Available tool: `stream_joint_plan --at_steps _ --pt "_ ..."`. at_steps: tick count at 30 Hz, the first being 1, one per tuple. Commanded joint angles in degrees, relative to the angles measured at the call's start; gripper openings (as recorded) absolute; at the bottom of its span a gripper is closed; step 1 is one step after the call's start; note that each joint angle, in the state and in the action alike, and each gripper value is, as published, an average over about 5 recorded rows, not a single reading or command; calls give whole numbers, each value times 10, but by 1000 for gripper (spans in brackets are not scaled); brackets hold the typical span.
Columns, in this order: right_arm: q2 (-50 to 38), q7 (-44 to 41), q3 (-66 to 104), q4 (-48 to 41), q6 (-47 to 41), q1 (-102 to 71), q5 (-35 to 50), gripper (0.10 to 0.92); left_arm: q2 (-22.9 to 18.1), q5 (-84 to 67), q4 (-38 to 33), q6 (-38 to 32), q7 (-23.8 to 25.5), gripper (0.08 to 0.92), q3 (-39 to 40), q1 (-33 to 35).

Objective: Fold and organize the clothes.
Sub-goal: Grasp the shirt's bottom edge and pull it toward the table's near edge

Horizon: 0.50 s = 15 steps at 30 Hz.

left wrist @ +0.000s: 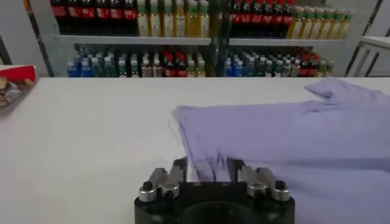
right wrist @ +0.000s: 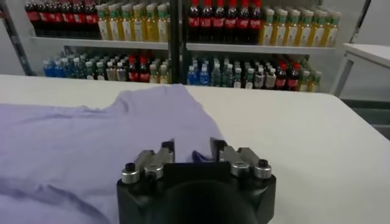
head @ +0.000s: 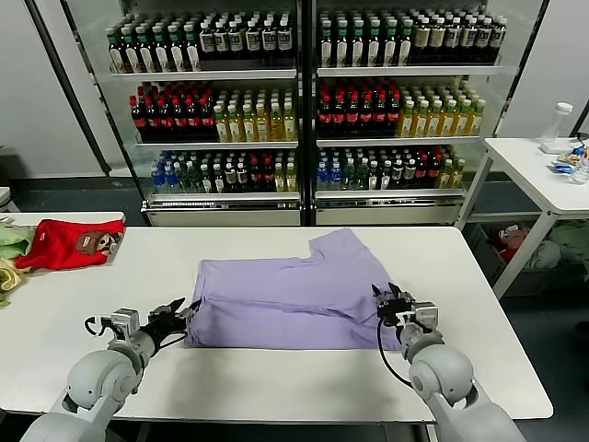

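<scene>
The clothes are one lavender T-shirt lying flat and folded in the middle of the white table, one sleeve pointing to the far right. My left gripper sits low at the shirt's near left edge. In the left wrist view this gripper is open, the cloth lying loose between and beyond its fingers. My right gripper rests at the shirt's near right edge. It is open too, with the shirt's shoulder end just in front of it. Neither holds anything.
A red garment lies at the table's far left, with green and yellow cloths beside it at the edge. Drink coolers stand behind the table. A second white table stands to the right.
</scene>
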Motion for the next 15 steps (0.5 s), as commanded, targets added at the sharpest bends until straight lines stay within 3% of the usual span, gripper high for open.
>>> stream_joint_plan --at_steps 1,6,12,15 --pt "15 2 -22 -33 2 58 -2 727 4 -9 -16 4 -8 663 -14 13" --pt "-13 6 14 30 -10 -10 0 815 16 -47 -65 14 -19 793 -42 75" --pt "-51 9 82 154 -30 -170 6 822 9 -53 -120 16 -37 822 -44 138" --pt "-60 8 104 174 -30 -220 8 823 5 -43 -126 17 -38 823 -39 148"
